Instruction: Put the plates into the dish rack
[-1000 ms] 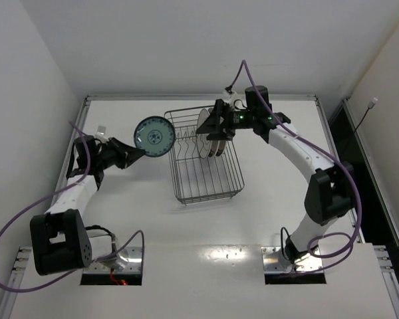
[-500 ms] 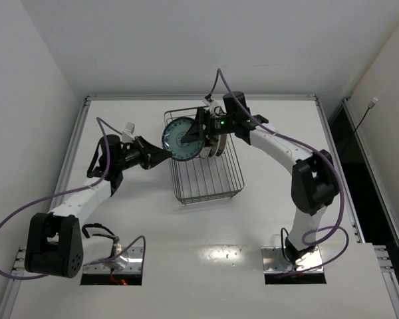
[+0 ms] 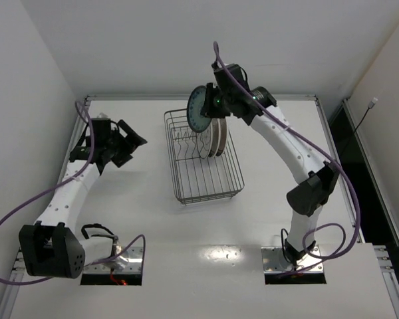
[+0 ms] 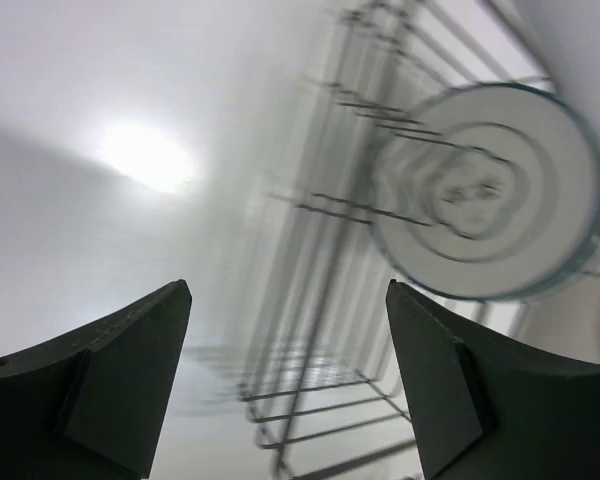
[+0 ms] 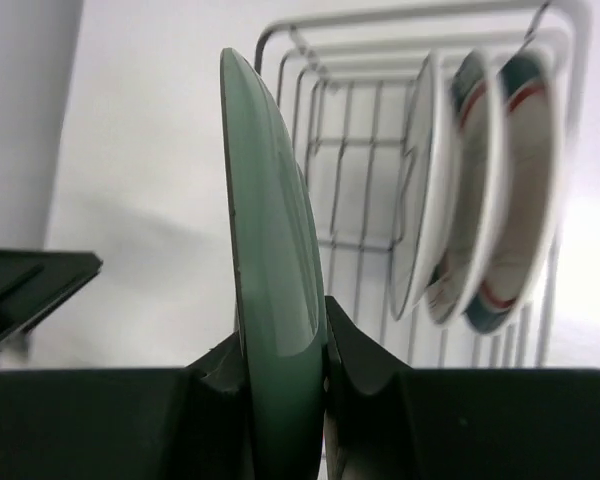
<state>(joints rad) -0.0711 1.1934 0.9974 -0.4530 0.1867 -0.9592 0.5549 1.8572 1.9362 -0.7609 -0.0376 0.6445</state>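
Observation:
The small teal plate [image 3: 199,111] stands upright above the far end of the dish rack [image 3: 209,197], with my right gripper [image 3: 211,108] shut on its rim. In the right wrist view the teal plate [image 5: 270,250] shows edge-on, pinched in my right gripper [image 5: 285,350]. Three plates stand upright in the dish rack [image 5: 330,140]: a whitish one [image 5: 420,190] and two with green-and-red rims [image 5: 472,190] [image 5: 525,170]. My left gripper [image 3: 133,147] is open and empty, left of the rack. The left wrist view shows that gripper [image 4: 288,300] facing the rack [image 4: 310,400] and the teal plate [image 4: 490,190].
A raised rim [image 3: 199,98] borders the white table, with walls close behind and to the left. The right arm [image 3: 299,159] arches over the table's right half. Purple cables [image 3: 13,219] loop from both arms.
The left gripper let go of the teal plate and drew back to the left. The right gripper shut on the plate and carried it up over the rack's far end.

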